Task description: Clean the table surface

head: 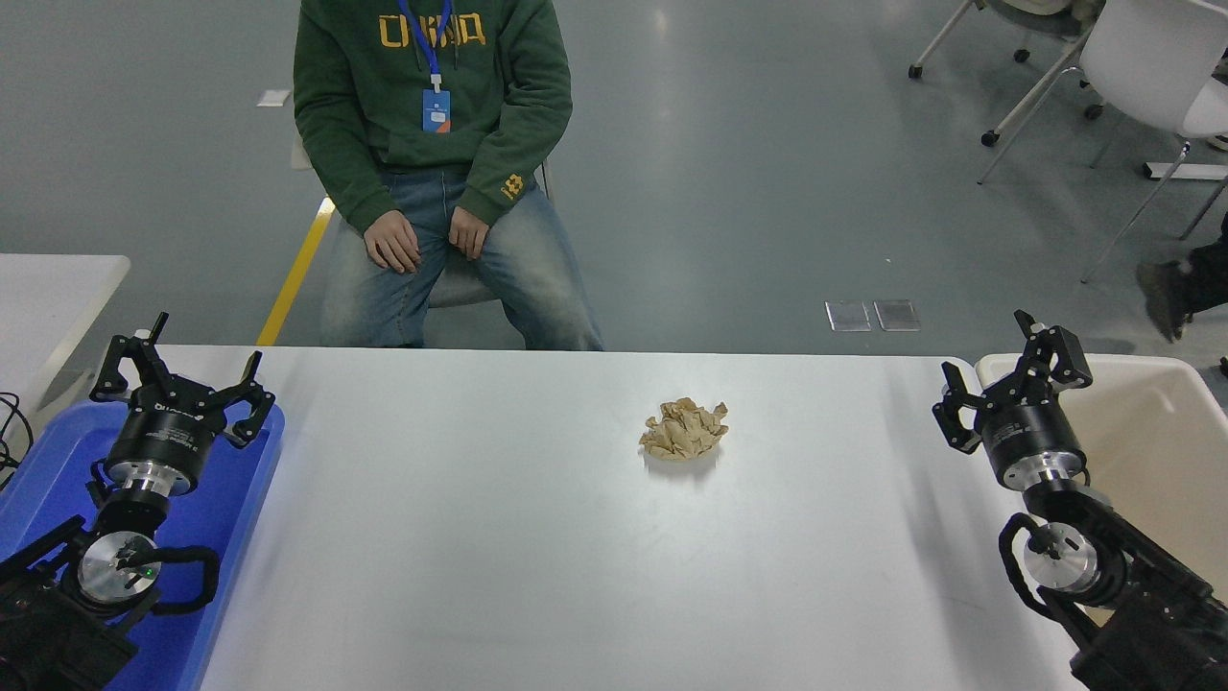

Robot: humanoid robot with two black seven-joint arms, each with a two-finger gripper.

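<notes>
The right pincer hangs over the desk's right edge with its black fingers spread apart and nothing between them. It points away from the camera and leans a little to the left. Its arm rises from the lower right corner, crossing the rim of a cream bin that stands just beside the desk's right end.

The desk surface is a wide white-grey top with rounded corners that fills the lower half of the view. A crumpled ball of brown paper lies on it a little right of centre, well apart from the right pincer and to its left. The desk between the pincer and the paper is bare.

The left pincer sits at the desk's left end, over a blue tray, fingers also spread wide and holding nothing.

Beyond the desk's far edge, left of the paper ball, a person in a green hoodie and jeans sits facing the desk, hands resting on their thighs. A white chair stands on the grey floor far beyond the bin.
</notes>
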